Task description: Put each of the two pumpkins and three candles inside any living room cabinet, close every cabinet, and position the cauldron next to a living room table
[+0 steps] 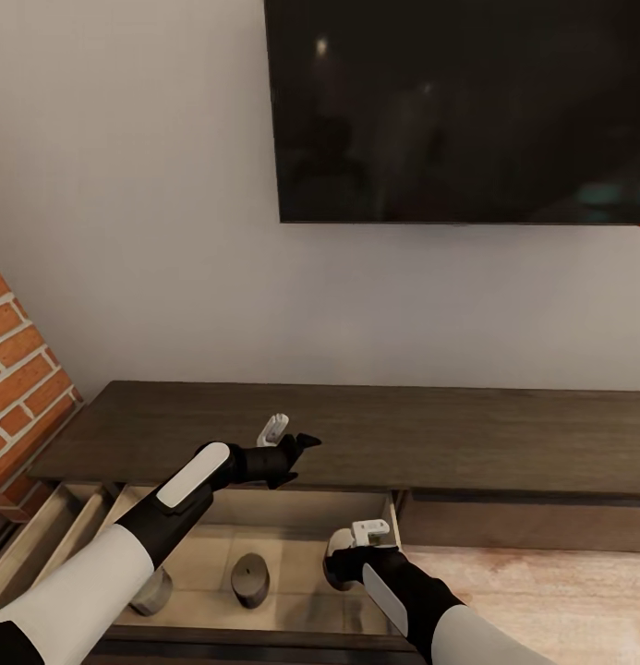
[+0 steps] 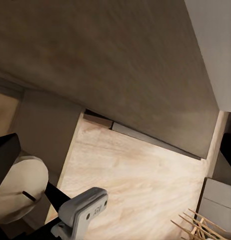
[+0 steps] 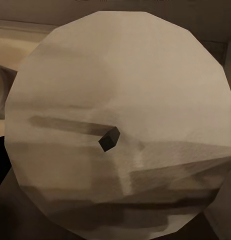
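**Open cabinet drawer, candles inside**

Low dark brown cabinet [image 1: 375,434] runs along the wall under the TV, top bare. Its left drawer [image 1: 292,554] is pulled open; two candles stand upright on the drawer floor, one [image 1: 250,579] mid-drawer, another [image 1: 153,591] partly hidden by an arm.
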Motion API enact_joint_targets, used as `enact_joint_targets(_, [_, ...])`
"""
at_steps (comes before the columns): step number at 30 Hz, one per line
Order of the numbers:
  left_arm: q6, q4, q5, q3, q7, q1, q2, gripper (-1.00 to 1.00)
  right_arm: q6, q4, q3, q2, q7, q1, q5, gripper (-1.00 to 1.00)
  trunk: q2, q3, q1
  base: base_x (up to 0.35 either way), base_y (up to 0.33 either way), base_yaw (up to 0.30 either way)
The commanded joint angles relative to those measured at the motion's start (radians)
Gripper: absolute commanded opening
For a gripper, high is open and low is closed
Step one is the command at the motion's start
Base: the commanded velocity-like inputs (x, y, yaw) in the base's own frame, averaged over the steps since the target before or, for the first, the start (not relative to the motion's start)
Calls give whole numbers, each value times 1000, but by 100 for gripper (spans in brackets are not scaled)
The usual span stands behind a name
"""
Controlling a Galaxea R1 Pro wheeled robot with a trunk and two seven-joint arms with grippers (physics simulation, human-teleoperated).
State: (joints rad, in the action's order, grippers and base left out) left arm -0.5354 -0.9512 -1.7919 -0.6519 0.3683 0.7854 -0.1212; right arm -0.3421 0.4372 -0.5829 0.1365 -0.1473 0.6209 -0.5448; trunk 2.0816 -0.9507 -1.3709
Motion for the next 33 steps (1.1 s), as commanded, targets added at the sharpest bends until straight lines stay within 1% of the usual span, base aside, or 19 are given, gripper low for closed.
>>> enact_joint_targets(1, [-1,0,0,0,0,0,0,100,0,0,0,0,0,0,-1,-100,0,0,0,0,27,0])
enact_joint_targets(16, [0,1,0,0,1,0,0,100,0,0,0,0,0,0,-1,-100,0,0,0,0,19,0])
enact_joint_targets(26, [-1,1,0,-1,1,0,1,100,0,-2,0,0,-1,0,-1,-100,0,0,0,0,227,0])
enact_joint_targets(33, [-1,0,-1,0,1,0,4,100,1,-4,0,0,-2,0,-6,-100,0,2,0,0,28,-47])
